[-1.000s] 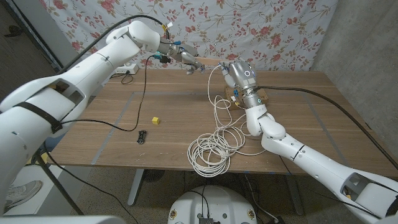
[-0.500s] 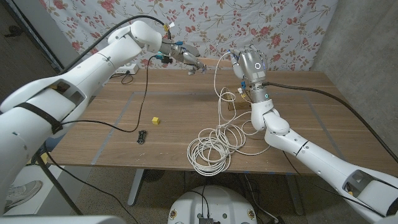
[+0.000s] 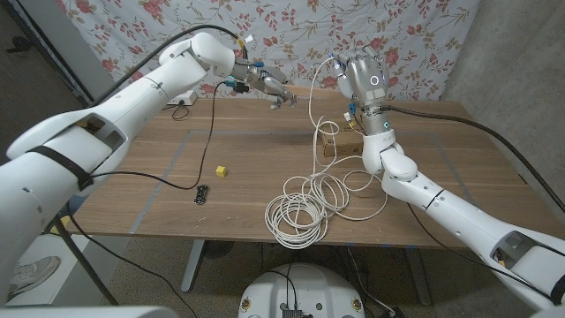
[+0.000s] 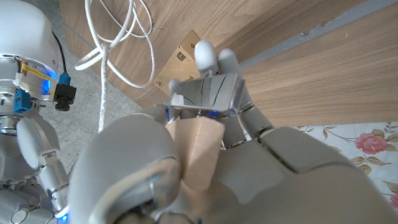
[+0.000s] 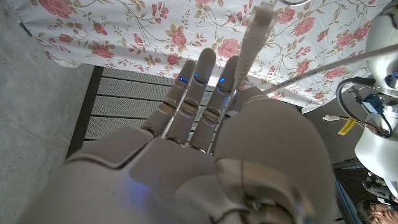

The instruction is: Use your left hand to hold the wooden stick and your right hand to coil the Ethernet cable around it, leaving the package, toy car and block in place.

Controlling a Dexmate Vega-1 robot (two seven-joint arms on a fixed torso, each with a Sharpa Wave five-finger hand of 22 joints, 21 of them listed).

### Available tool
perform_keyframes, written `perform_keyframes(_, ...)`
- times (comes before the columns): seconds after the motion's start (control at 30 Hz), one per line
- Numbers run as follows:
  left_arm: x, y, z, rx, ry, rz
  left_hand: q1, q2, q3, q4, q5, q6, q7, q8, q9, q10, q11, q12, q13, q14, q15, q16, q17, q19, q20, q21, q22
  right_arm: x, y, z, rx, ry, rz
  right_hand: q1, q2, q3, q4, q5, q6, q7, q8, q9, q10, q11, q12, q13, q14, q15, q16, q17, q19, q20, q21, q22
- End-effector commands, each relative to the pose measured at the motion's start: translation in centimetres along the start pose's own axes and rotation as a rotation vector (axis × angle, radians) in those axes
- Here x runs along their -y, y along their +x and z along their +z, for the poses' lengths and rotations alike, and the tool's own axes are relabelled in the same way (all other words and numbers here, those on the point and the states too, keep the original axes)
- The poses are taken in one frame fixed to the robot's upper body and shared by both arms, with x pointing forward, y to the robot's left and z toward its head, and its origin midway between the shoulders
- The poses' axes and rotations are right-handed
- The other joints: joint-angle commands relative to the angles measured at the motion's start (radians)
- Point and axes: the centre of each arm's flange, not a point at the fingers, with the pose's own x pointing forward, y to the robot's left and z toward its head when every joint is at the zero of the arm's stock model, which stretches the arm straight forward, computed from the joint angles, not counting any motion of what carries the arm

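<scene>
Left hand: the left hand is raised over the far edge of the surface, upper middle of the head frame, fingers closed around the wooden stick; in the left wrist view the pale stick sits clamped between the grey fingers and the palm.

Wooden stick: held up in the air, off the surface; in the head view it is too small and too covered by the hand to make out clearly.

Right hand: the right hand is lifted high, upper right of centre in the head frame; the Ethernet cable is pinched in it – the right wrist view shows the white cable end running up along the fingers, plug tip past the fingertips.

Ethernet cable: a strand hangs from the right hand down to a loose white coil lying on the surface near the front edge, lower middle of the head frame.

Package: the brown package lies on the surface below the right hand, just behind the hanging strand.

Block: a small yellow block sits left of centre on the surface.

Toy car: a small dark toy car lies just below and left of the block – well apart from the coil.

Surface: wooden surface, floral cloth behind it.
</scene>
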Motion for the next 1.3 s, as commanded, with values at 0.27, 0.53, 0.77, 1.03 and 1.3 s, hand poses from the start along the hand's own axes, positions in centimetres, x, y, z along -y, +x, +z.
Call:
perform_keyframes(0.27, 0.0, 0.7, 0.9, 0.054, 0.005, 0.034, -0.004, 0.003, 0.011, 0.001, 0.005, 0.007, -0.002, 0.006, -0.008, 0.002, 0.002, 0.005, 0.003, -0.044, -0.042, 0.533, 0.262, -0.014, 0.003, 0.011, -0.004, 0.2, 3.9, -2.4, 0.033, 0.001, -0.023, 0.009, 0.013, 0.0, 0.009, 0.007, 0.12, 0.038, 0.006, 0.007, 0.003, -0.012, 0.009, 0.006, 0.01, -0.107, -0.006, 0.02, -0.004, -0.095, 0.014, -0.004)
perform_keyframes(0.53, 0.1, 0.6, 1.3, 0.13, -0.024, 0.045, -0.006, 0.001, 0.011, 0.001, 0.007, 0.009, -0.002, 0.008, -0.011, 0.001, 0.002, 0.005, 0.003, -0.048, -0.041, 0.537, 0.262, -0.016, 0.004, 0.016, -0.006, 0.1, 6.2, -2.7, 0.067, 0.024, -0.005, 0.01, 0.012, -0.002, 0.014, 0.011, 0.12, 0.035, 0.004, 0.011, 0.004, -0.012, 0.011, 0.003, 0.011, -0.107, -0.01, 0.036, -0.007, -0.097, 0.019, -0.009)
perform_keyframes(0.77, 0.5, 0.3, 1.1, 0.262, -0.122, 0.008, -0.008, 0.0, 0.012, 0.0, 0.008, 0.01, -0.003, 0.01, -0.014, 0.003, 0.004, 0.006, 0.003, -0.048, -0.037, 0.542, 0.262, -0.017, 0.005, 0.02, -0.01, -0.4, 7.9, -3.0, 0.069, 0.046, 0.015, 0.012, 0.012, -0.004, 0.017, 0.013, 0.121, 0.035, 0.003, 0.014, 0.003, -0.013, 0.013, 0.005, 0.011, -0.107, -0.013, 0.048, -0.008, -0.097, 0.024, -0.013)
perform_keyframes(1.03, 1.1, -0.7, 0.5, 0.304, -0.18, -0.018, -0.008, 0.0, 0.012, -0.001, 0.01, 0.01, -0.001, 0.014, -0.014, 0.004, 0.004, 0.006, 0.003, -0.047, -0.039, 0.547, 0.261, -0.019, 0.002, 0.025, -0.014, -1.0, 9.4, -3.9, 0.042, 0.082, 0.033, 0.015, 0.012, -0.005, 0.021, 0.016, 0.121, 0.033, 0.001, 0.017, 0.002, -0.013, 0.012, 0.0, 0.013, -0.108, -0.018, 0.064, -0.01, -0.098, 0.03, -0.018)
perform_keyframes(1.3, 2.2, -1.7, -0.3, 0.268, -0.2, -0.01, -0.008, 0.0, 0.014, -0.002, 0.011, 0.011, 0.001, 0.016, -0.016, 0.005, 0.005, 0.006, 0.003, -0.049, -0.04, 0.551, 0.262, -0.018, 0.002, 0.029, -0.019, -1.2, 9.6, -5.1, 0.001, 0.094, 0.046, 0.017, 0.012, -0.006, 0.025, 0.018, 0.123, 0.033, 0.001, 0.019, 0.0, -0.014, 0.013, 0.0, 0.014, -0.107, -0.021, 0.075, -0.012, -0.099, 0.035, -0.022)
